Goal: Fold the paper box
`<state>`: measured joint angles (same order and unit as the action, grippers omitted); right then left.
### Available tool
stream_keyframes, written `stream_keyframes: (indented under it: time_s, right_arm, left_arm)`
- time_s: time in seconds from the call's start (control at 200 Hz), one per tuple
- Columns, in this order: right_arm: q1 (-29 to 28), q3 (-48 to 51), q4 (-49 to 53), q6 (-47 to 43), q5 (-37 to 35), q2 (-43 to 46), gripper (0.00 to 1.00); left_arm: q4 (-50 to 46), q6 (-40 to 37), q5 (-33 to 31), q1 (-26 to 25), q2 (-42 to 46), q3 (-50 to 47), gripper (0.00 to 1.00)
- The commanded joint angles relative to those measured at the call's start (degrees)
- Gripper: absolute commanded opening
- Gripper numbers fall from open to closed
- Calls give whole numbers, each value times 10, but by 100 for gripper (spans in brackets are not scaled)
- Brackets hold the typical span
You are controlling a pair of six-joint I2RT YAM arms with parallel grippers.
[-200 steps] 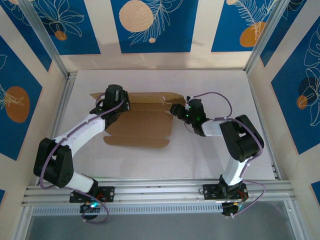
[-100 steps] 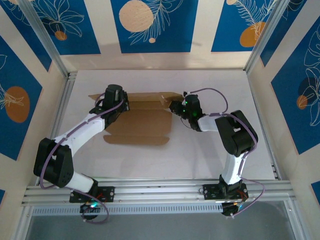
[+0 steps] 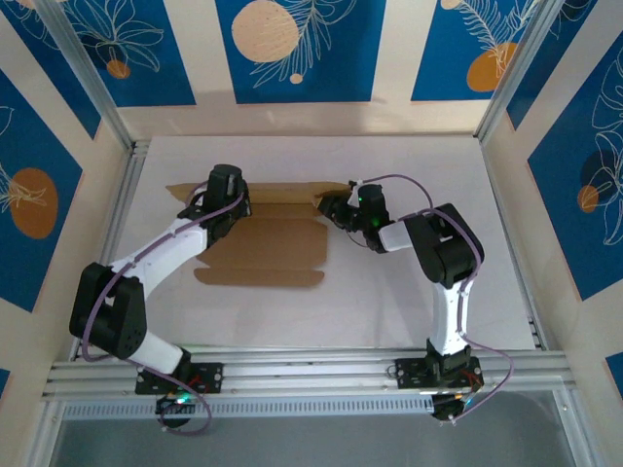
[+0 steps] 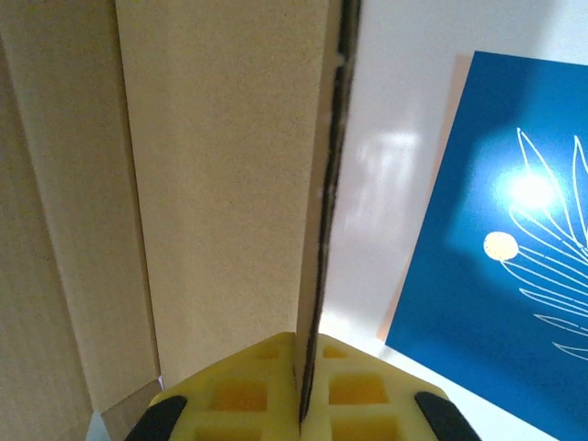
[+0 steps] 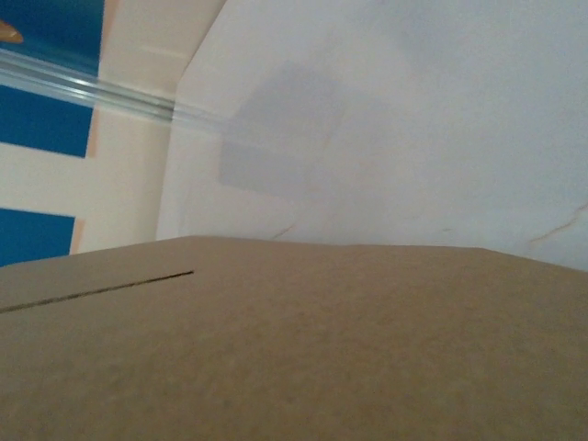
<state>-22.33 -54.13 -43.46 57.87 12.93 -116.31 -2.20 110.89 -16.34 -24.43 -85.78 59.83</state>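
Note:
The paper box is a brown cardboard sheet lying mid-table, with its back strip raised along the far edge. My left gripper is at the sheet's back left part. In the left wrist view the cardboard stands edge-on between the yellow pads, and the left gripper is shut on it. My right gripper presses against the sheet's right end. In the right wrist view the cardboard, with a thin slot cut in it, hides the fingers.
The white table top runs out to metal frame rails on the left and along the near edge. Blue patterned walls close the back and sides. Bare table lies in front of and to the right of the sheet.
The right gripper has pushed leftwards into the sheet's right end. The whole sheet has slid a little to the left, and the left gripper has kept its hold.

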Motion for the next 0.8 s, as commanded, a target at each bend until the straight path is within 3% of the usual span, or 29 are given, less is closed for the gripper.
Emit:
stream_keyframes:
  time_s: [0.0, 0.245, 0.61, 0.795]
  right_arm:
    - [-12, -21, -70, 32, 79, -13, 43]
    - [-12, -36, -116, 75, 135, -46, 49]
    - [-35, -72, -83, 85, 147, -70, 56]
    - [-34, -65, -135, 129, 145, -82, 56]
  left_arm:
    - [-3, 11, 53, -22, -12, 17, 0]
    - [5, 14, 61, -25, -25, 17, 0]
    - [18, 17, 66, -26, -31, 11, 0]
    - [24, 17, 68, -26, -31, 5, 0]
